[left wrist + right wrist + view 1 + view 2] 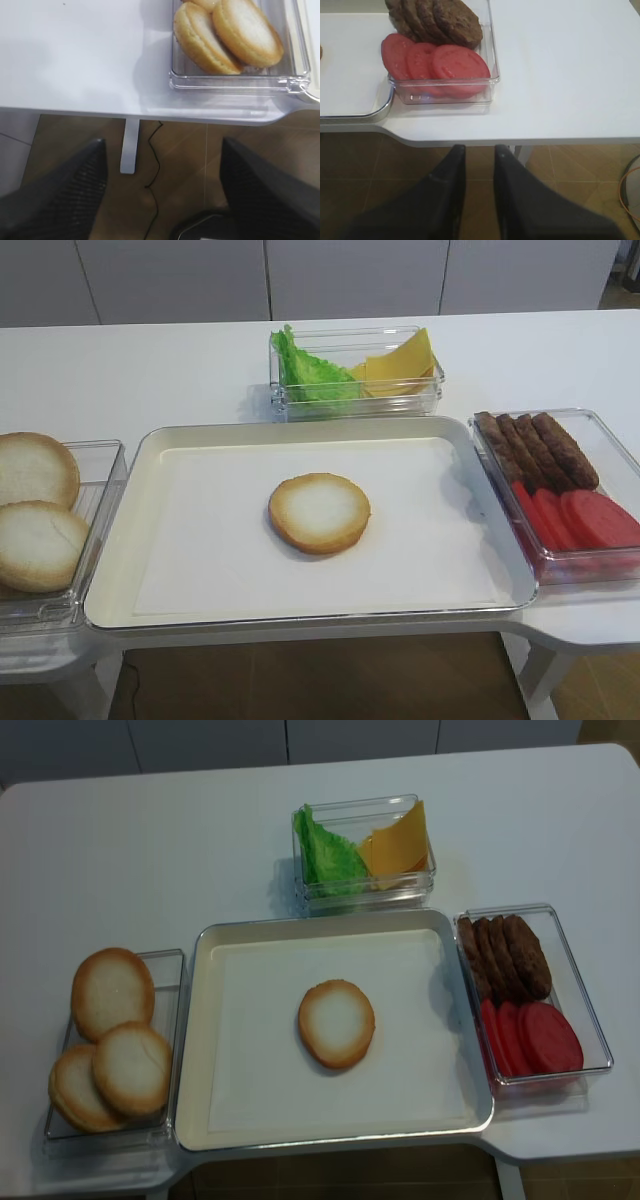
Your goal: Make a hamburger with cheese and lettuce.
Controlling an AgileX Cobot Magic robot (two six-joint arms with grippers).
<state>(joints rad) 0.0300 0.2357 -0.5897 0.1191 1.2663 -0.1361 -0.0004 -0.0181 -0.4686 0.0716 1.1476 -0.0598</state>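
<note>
The hamburger is a single bun half [319, 512], cream face up, lying in the middle of the white tray [300, 427]; it also shows in the realsense view [336, 1023]. The lettuce [310, 375] and the cheese [400, 365] stand side by side in a clear box behind the tray, lettuce on the left. My left gripper [162, 145] is open wide and empty, hanging past the table's front left edge. My right gripper [480, 150] has a narrow gap between its fingers, holds nothing, and hangs past the front right edge. Neither gripper shows in the high views.
A clear box [110, 455] left of the tray holds spare bun halves [230, 32]. A clear box [600, 420] right of the tray holds brown patties [440, 17] and round red slices [435, 65]. The table's front edge [520, 137] is lower than both grippers.
</note>
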